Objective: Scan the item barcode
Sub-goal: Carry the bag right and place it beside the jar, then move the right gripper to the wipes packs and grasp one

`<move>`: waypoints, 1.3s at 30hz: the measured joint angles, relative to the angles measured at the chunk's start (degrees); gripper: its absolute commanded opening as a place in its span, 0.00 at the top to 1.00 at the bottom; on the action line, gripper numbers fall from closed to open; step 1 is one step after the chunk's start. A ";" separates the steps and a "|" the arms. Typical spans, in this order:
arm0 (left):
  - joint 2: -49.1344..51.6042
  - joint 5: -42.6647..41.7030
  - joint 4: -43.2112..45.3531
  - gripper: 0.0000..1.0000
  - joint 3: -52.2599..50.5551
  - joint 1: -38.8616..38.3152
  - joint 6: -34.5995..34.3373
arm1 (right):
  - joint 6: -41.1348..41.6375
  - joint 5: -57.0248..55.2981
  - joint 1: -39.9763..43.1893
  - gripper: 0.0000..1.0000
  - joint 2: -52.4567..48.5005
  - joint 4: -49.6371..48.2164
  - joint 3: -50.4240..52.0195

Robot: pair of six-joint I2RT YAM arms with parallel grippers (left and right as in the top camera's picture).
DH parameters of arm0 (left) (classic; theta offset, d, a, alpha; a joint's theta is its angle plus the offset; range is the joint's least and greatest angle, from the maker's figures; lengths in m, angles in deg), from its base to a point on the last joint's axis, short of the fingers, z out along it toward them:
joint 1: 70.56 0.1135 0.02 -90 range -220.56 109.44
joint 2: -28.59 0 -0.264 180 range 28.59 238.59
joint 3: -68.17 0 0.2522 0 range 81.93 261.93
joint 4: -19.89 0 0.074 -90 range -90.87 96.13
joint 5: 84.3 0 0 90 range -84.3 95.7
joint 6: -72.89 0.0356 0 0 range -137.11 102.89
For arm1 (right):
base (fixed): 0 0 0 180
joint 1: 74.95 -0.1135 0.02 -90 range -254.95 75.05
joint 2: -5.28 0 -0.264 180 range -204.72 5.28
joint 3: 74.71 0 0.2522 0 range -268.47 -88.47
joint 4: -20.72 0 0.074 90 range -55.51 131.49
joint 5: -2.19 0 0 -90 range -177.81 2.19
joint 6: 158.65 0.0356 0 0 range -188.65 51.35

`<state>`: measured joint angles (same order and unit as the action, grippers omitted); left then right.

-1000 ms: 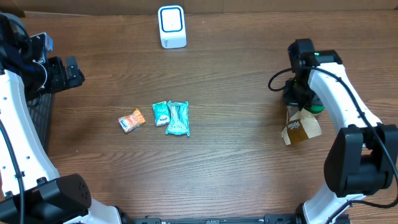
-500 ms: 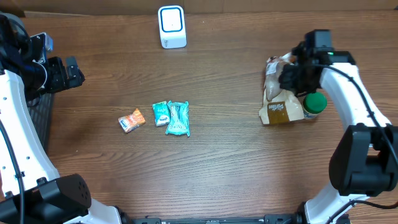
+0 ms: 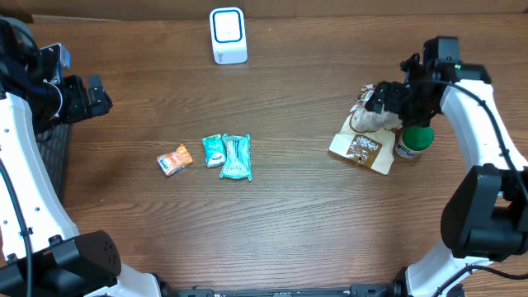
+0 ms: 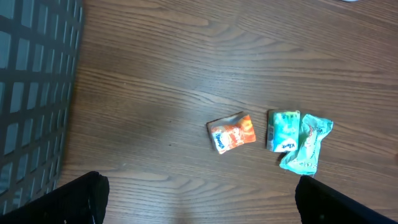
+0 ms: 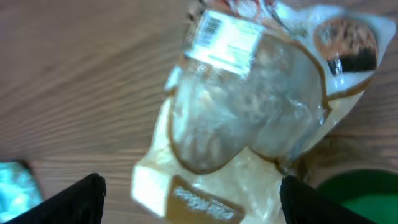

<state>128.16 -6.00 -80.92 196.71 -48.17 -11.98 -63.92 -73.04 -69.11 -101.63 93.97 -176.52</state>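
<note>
A clear and tan snack bag lies on the table at the right, its upper end still raised near my right gripper. In the right wrist view the bag fills the frame, with a barcode label facing up. The right gripper is open, its fingers wide on either side of the bag. The white scanner stands at the back centre. My left gripper hangs open at the far left, and in its wrist view the left gripper holds nothing.
An orange packet and two teal packets lie left of centre; the orange packet shows in the left wrist view too. A green-capped bottle stands beside the bag. A black basket sits at the left edge.
The right arm carried the bag up and back from the right side of the table. Its jaws have now opened and the bag's lower end lies spread on the wood.
</note>
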 measured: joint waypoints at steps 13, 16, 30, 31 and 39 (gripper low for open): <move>0.00 -0.02 0.00 0.00 0.00 0.00 0.00 | 0.96 16.02 -10.86 0.56 -0.04 4.26 -7.02; 0.00 0.00 0.02 0.01 0.00 0.00 0.02 | 2.62 17.00 -17.73 0.64 -0.07 0.94 -3.13; 0.00 0.00 0.00 0.01 0.00 0.00 0.00 | 20.59 6.93 -46.93 0.65 -0.39 -27.85 11.10; 0.00 -0.02 0.00 0.00 0.00 0.00 0.00 | 21.11 6.10 -47.63 0.65 -0.48 -28.52 11.15; 0.00 0.00 0.00 0.00 0.00 0.00 0.00 | 24.48 1.42 -53.24 0.64 -6.38 -36.79 11.30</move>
<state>128.16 -6.00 -80.92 196.71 -48.17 -11.98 -39.44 -71.62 -122.35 -108.01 57.18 -165.22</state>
